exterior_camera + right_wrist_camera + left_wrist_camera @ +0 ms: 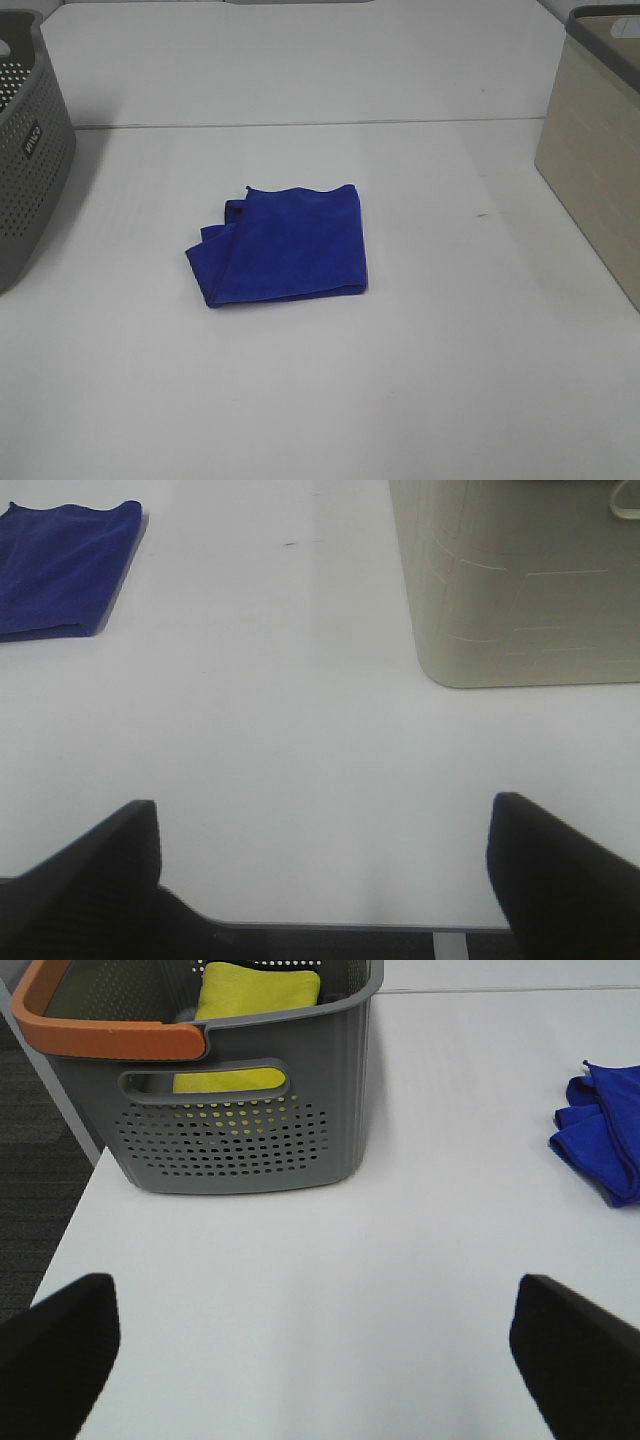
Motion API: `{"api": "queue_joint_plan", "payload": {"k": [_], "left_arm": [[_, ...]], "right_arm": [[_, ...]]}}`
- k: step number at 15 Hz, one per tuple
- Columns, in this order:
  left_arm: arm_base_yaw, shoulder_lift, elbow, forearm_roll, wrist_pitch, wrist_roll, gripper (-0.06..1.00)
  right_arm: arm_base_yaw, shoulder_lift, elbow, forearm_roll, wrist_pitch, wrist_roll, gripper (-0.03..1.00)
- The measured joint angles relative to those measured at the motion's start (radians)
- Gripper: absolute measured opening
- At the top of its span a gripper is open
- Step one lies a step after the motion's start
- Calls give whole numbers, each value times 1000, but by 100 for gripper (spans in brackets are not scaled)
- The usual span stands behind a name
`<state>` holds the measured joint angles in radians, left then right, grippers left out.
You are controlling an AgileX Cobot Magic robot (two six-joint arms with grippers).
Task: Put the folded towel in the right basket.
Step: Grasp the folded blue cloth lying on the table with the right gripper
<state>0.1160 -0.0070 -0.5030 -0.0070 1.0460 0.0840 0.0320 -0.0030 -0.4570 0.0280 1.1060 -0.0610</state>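
White tabletop fills the high view, and the folded blue towel lies flat just left of the frame's centre, touching neither container. The beige right basket stands at the right edge of the frame and a grey perforated basket, with a yellow cloth inside, at the left edge. Neither arm shows in the high view. Each wrist camera shows its own fingers spread wide and holding nothing: the left gripper faces the grey basket, and the right gripper faces bare table, with the beige basket close by. The towel sits well ahead of both, toward the table's middle. It is near-square, slightly longer across the frame, with loose layers at its left edge. I judge the left arm better placed, since the target is on its side
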Motion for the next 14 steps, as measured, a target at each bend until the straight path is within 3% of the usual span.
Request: {"api": "queue_joint_plan", "payload": {"k": [14], "left_arm": [[0, 0, 0, 0, 0, 0, 99]], "right_arm": [[0, 0, 0, 0, 0, 1, 84]]}}
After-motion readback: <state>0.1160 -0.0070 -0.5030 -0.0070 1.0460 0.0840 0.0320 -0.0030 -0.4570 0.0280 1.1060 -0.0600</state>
